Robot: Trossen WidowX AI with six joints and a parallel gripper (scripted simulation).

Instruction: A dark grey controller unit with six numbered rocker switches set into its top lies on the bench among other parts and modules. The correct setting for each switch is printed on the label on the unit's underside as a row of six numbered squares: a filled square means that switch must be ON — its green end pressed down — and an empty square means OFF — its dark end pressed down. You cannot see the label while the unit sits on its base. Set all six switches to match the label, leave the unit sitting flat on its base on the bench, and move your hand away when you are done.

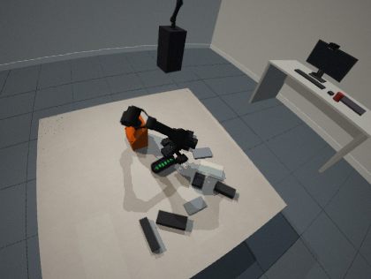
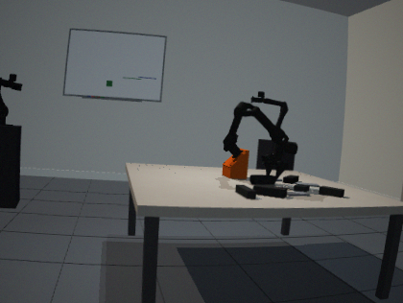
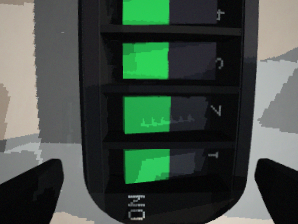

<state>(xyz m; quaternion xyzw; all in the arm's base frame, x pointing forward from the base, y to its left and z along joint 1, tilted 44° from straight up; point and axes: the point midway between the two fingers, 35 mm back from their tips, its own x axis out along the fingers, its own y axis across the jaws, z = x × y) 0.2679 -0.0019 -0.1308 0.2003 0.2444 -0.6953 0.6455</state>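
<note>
Controller unit (image 3: 166, 90) lies flat on the bench (image 1: 79, 177), directly below and between the jaws, rounded end toward the camera. Switches 1 to 4 in view, each with a green end on the "ON" side, dark end opposite; which end is pressed, can't tell. Gripper (image 3: 160, 189) hangs over the unit, jaws nearly fully spread, holding nothing; fingertips stand off both sides, not touching. Beyond the jaws: orange block (image 1: 137, 136) near the arm's base, grey and dark modules (image 1: 171, 219) scattered further out.

Arm (image 1: 161, 127) bent forward and down, gripper (image 1: 173, 155) pointing downward, jaws spread wide, holding nothing.
</note>
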